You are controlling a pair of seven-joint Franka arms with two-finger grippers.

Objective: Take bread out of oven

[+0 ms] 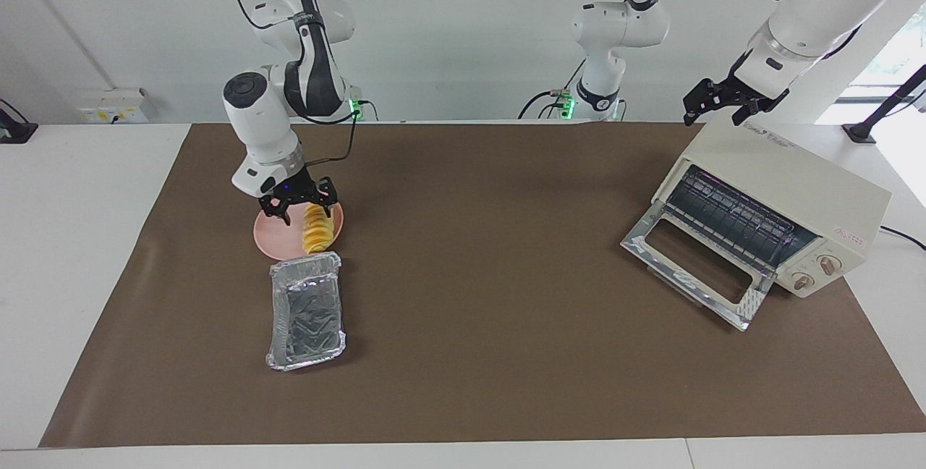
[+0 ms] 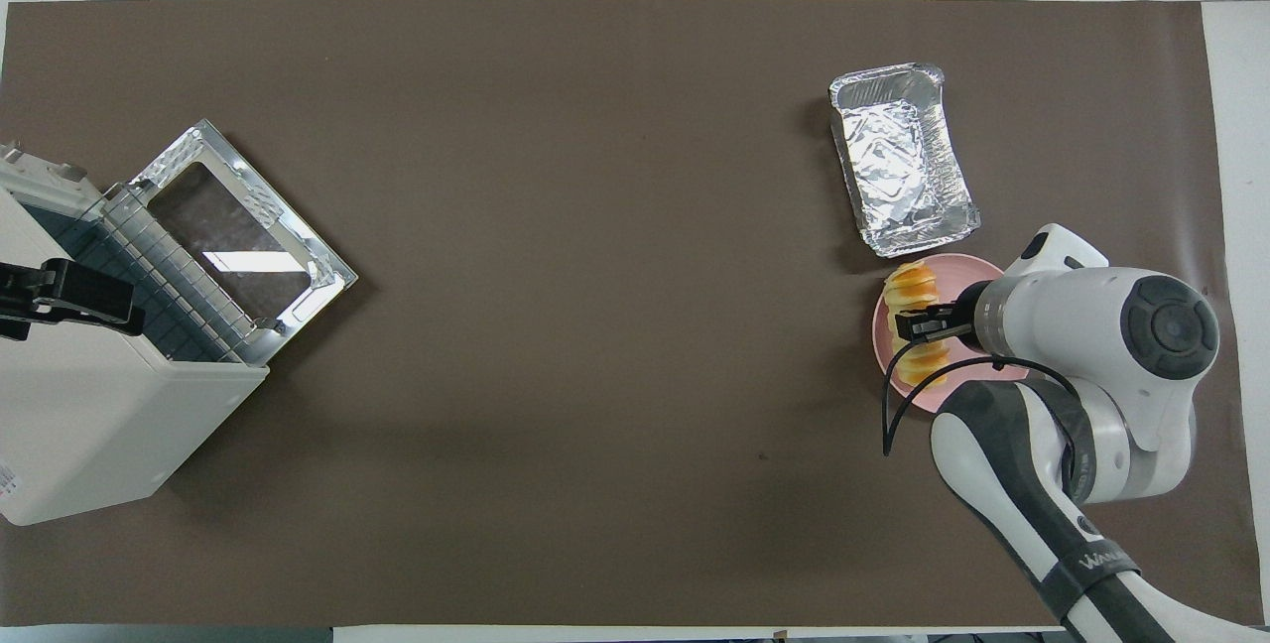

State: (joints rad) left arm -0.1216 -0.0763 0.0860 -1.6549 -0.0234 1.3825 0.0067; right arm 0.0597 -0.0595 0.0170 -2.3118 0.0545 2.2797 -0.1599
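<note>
Facing view, toward the right arm's end of the table: bread (image 1: 317, 234) out of the oven, lying as a ridged yellow-orange row on a round pink plate (image 1: 266, 234), all on the brown mat (image 1: 506, 237). Right gripper (image 1: 299, 203) directly over that bread, fingers spread apart, released, holding nothing; cannot tell whether the tips touch the slices. Just beside the plate, farther from the robots: a crinkled silver foil tray (image 1: 305, 310), lengthwise away from the robots, nothing in it. Toward the left arm's end: cream-white oven (image 1: 796, 187) set at an angle, its glass door (image 1: 694, 266) dropped fully open onto the mat, wire rack (image 1: 731, 216) showing inside with no bread on it, two round knobs (image 1: 830, 264) beside the opening. Left gripper (image 1: 727, 103) waiting above the oven's top edge nearest the robots, fingers apart, grasping nothing, not touching the casing as far as can be told. Overhead view, same layout turned half round: bread (image 2: 908, 284) on the plate (image 2: 881, 345), its middle covered by the right gripper (image 2: 918, 325); foil tray (image 2: 903, 162) farther from the robots, its near corner at the plate's rim; oven (image 2: 89, 425) with the open door (image 2: 238, 246) well apart from all of these; left gripper (image 2: 60, 296) over the oven's roof.
</note>
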